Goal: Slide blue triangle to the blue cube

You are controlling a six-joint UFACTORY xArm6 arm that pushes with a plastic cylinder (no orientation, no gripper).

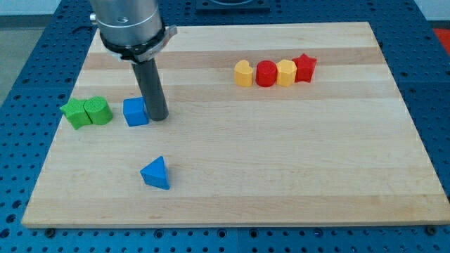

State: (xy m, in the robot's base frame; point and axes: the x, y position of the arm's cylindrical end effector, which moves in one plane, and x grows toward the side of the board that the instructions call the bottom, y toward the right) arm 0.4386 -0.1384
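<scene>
- Blue triangle (155, 173): lies alone on the wooden board (281, 176) near the view's bottom, left of centre; nothing touches it
- Progress: judged not done; the triangle sits well apart from the blue cube (135, 112), with bare board between them, so the whole slide toward the view's top is left
- My tip (157, 117): rests on the board just beside the cube's right face, touching or nearly so; I cannot tell which. It is above the triangle in the view and apart from it, not behind it for a push
- Jaws: none fitted; the arm ends in a plain rod that holds nothing
- Judgement: the tip would need to come round below the triangle first
- Green blocks (87, 112): two, touching, just left of the cube
- Far row: yellow block (243, 73), red cylinder (266, 73), yellow block (286, 72), red star (304, 67), side by side, clear of the work
</scene>
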